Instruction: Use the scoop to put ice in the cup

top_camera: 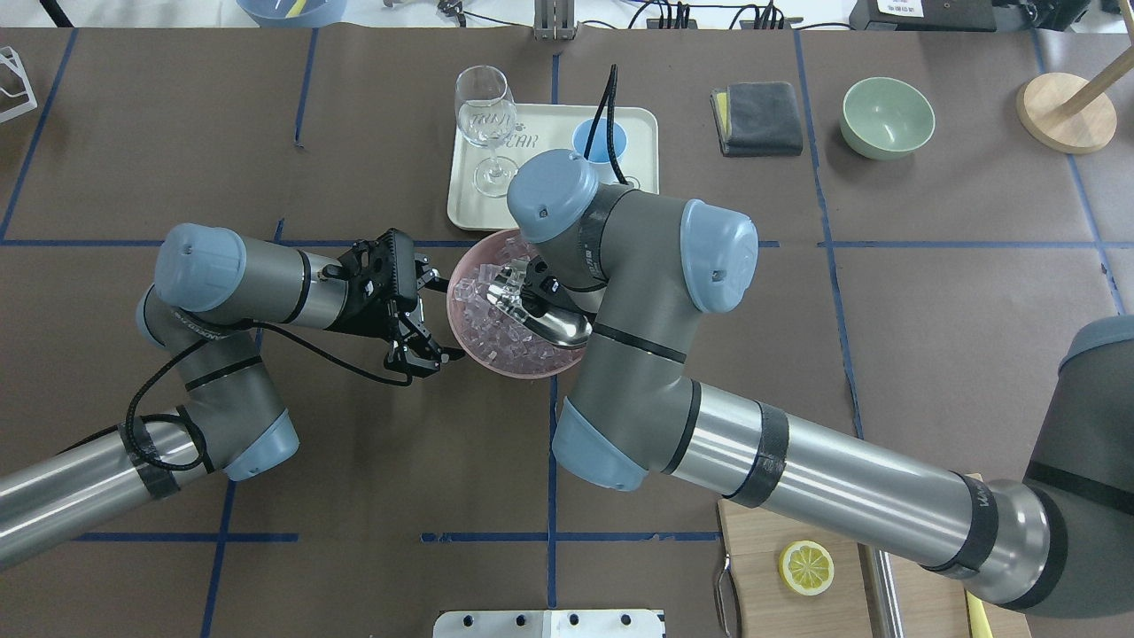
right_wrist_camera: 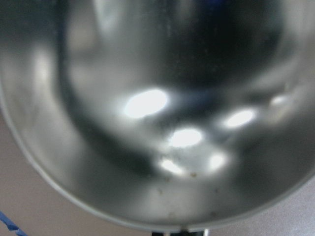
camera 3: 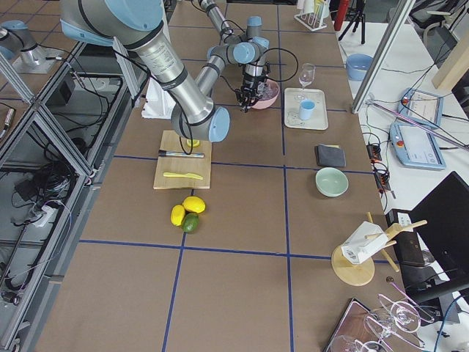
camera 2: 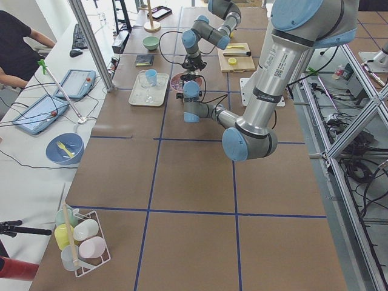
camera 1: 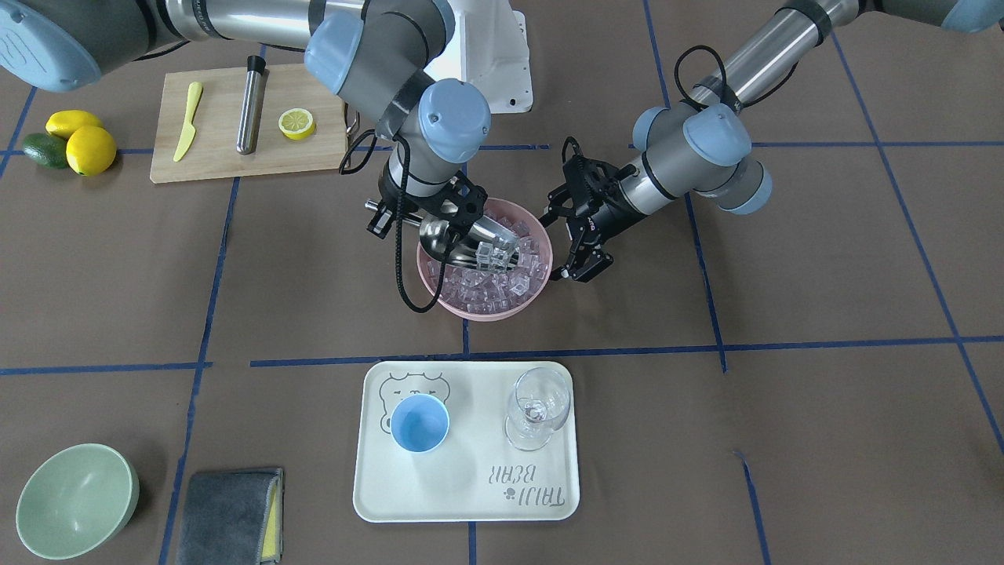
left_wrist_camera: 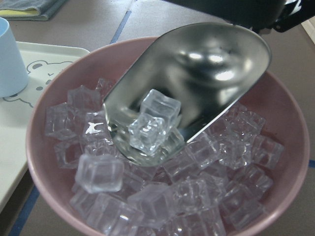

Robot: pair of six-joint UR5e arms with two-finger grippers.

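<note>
The pink bowl [camera 1: 451, 302] in the table's middle holds many clear ice cubes [camera 1: 502, 282]. My right gripper [camera 1: 439, 224] is shut on the steel scoop [camera 1: 482, 239], whose trough lies tilted in the ice. In the left wrist view the scoop [left_wrist_camera: 197, 83] holds a few cubes [left_wrist_camera: 152, 120] at its lip. The scoop's shiny inside [right_wrist_camera: 157, 118] fills the right wrist view. My left gripper [camera 1: 561, 243] is open and empty beside the bowl's rim. The light-blue cup [camera 1: 420, 422] stands empty on the cream tray [camera 1: 471, 502], in front of the bowl.
A clear wine glass [camera 1: 537, 408] stands on the tray next to the cup. A pale green bowl [camera 1: 74, 498] and a grey cloth [camera 1: 231, 514] lie to one side. A cutting board [camera 1: 227, 165] holds a knife, a steel cylinder and a lemon half; lemons [camera 1: 86, 145] lie beside it.
</note>
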